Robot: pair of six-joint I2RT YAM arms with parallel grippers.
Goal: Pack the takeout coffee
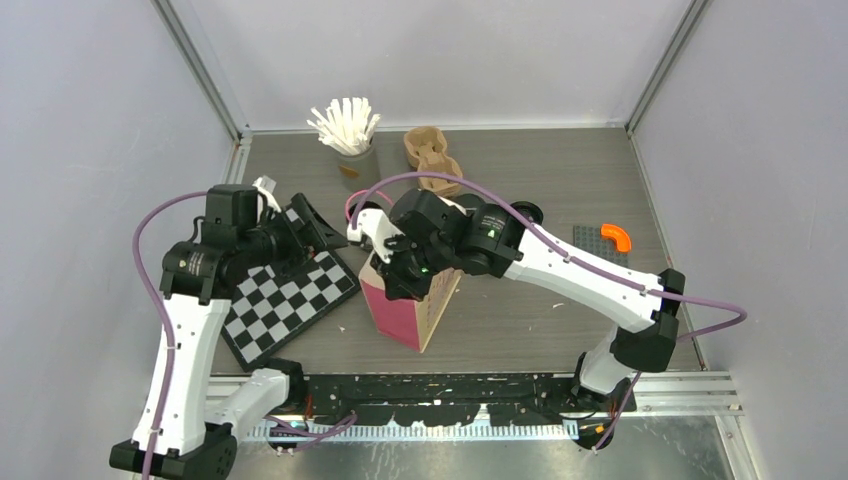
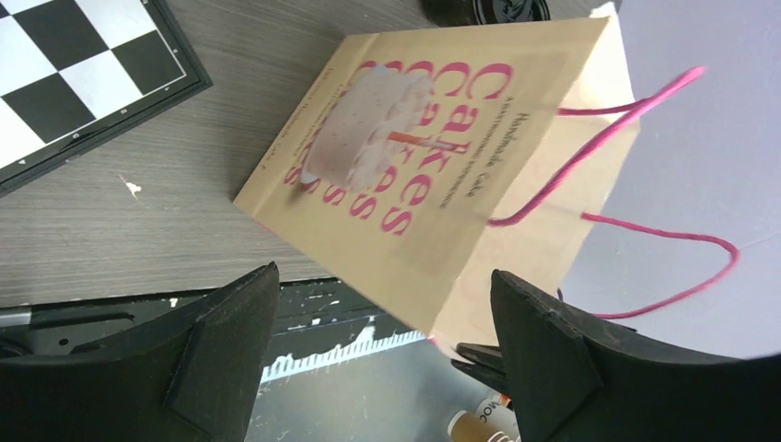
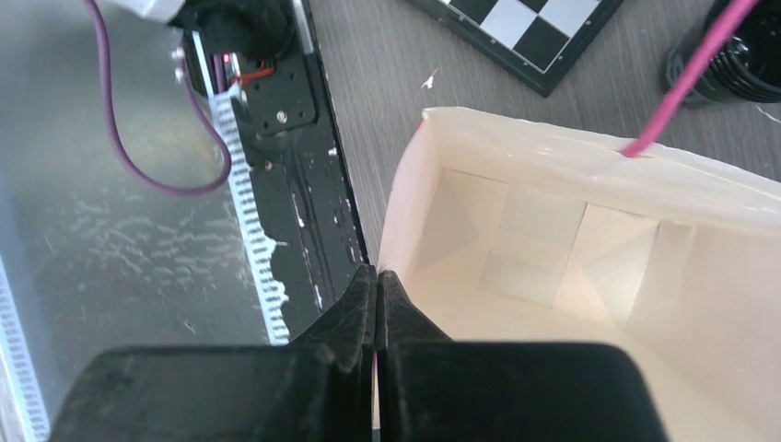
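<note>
A tan paper bag (image 1: pixel 410 310) with pink sides and "Cakes" print stands tilted at the table's middle front. My right gripper (image 1: pixel 400 275) is shut on its near rim; in the right wrist view the fingers (image 3: pixel 364 304) pinch the bag wall (image 3: pixel 405 212), and the visible inside of the bag (image 3: pixel 571 258) is empty. My left gripper (image 2: pixel 384 272) is open and empty. A black round cup or lid (image 1: pixel 527 212) sits behind the right arm; it also shows cut off in the right wrist view (image 3: pixel 741 55) and the left wrist view (image 2: pixel 483 9).
A chessboard (image 1: pixel 290 300) lies left of the bag under the left arm. A grey cup of white sticks (image 1: pixel 350 135) and a brown pulp carrier (image 1: pixel 432 158) stand at the back. An orange piece (image 1: pixel 617 236) lies on a grey plate at the right. Pink bag handles (image 2: pixel 626 129) stick out.
</note>
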